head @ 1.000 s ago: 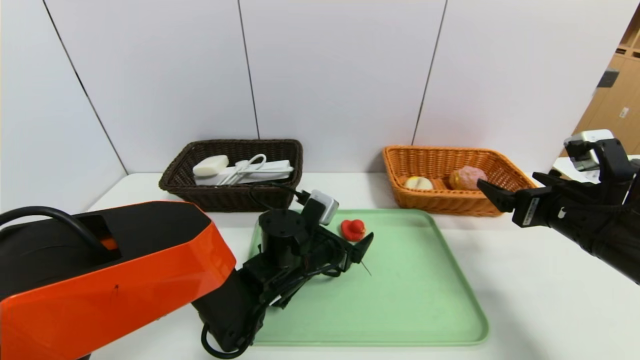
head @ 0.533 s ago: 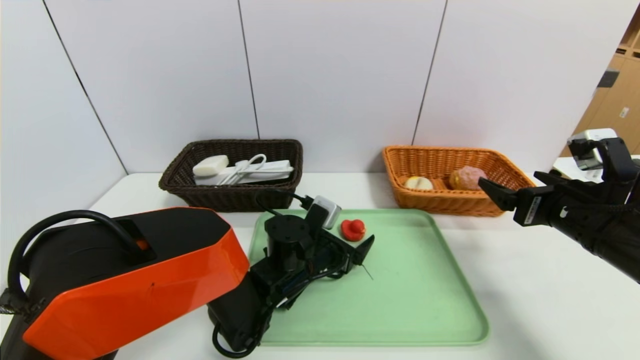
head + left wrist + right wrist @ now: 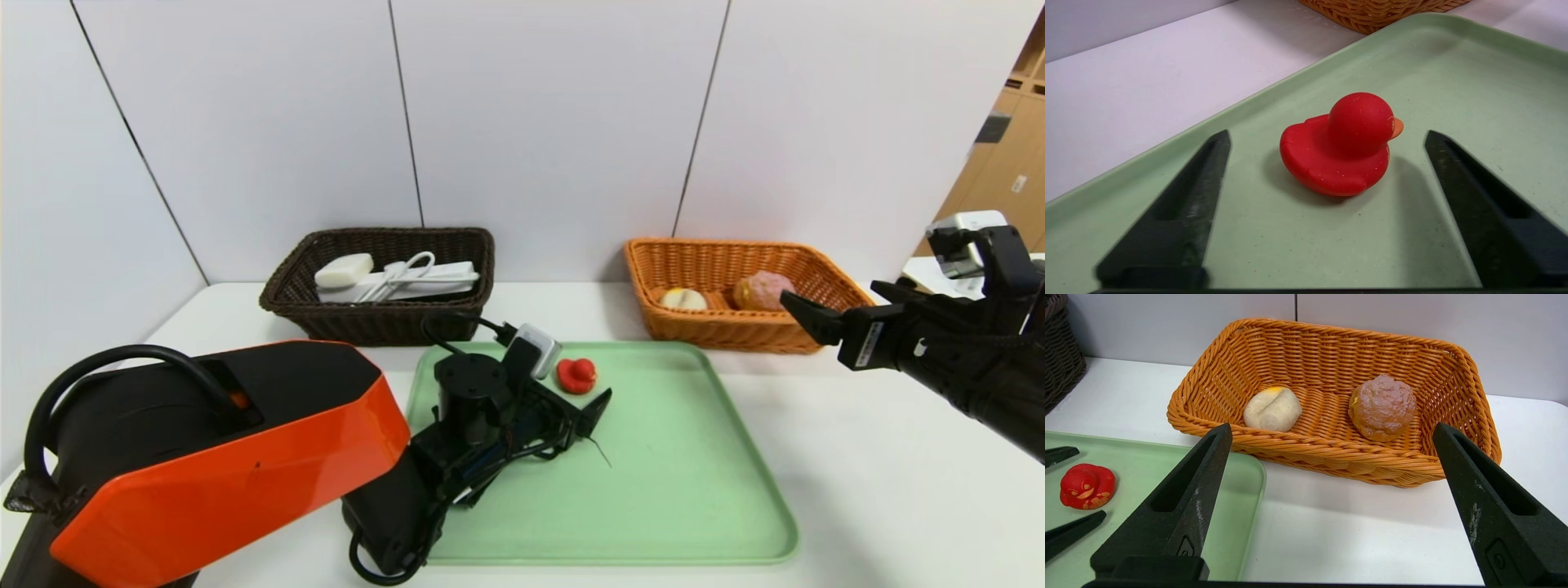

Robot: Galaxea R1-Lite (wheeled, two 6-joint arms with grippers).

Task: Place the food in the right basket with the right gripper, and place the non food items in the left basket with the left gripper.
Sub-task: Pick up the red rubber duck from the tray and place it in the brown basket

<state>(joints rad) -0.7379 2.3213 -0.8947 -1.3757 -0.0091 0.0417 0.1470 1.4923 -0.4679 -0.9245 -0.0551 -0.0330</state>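
Red duck (image 3: 1340, 149) sits on the green tray (image 3: 694, 506), near its far edge, w/ the left gripper (image 3: 1327, 136) low around it: one finger (image 3: 1180, 212) on either side, duck roughly midway btwn the tips, gap showing both sides, nothing touching. Jaws wide apart, holding nothing. Duck is upright, glossy red rubber w/ round head and small orange beak; beak points toward one finger.

Right gripper (image 3: 845, 306) hangs above the table (image 3: 882, 490) just in front of the orange basket (image 3: 1331, 347), jaws spread wide, empty. Inside that basket: cream bun (image 3: 1272, 409) w/ orange patch, and pink-brown bun (image 3: 1382, 407), apart from each other.

Dark brown basket (image 3: 384, 327) at back left holds soap bar (image 3: 344, 269), white cable and power strip (image 3: 441, 282), piled together.
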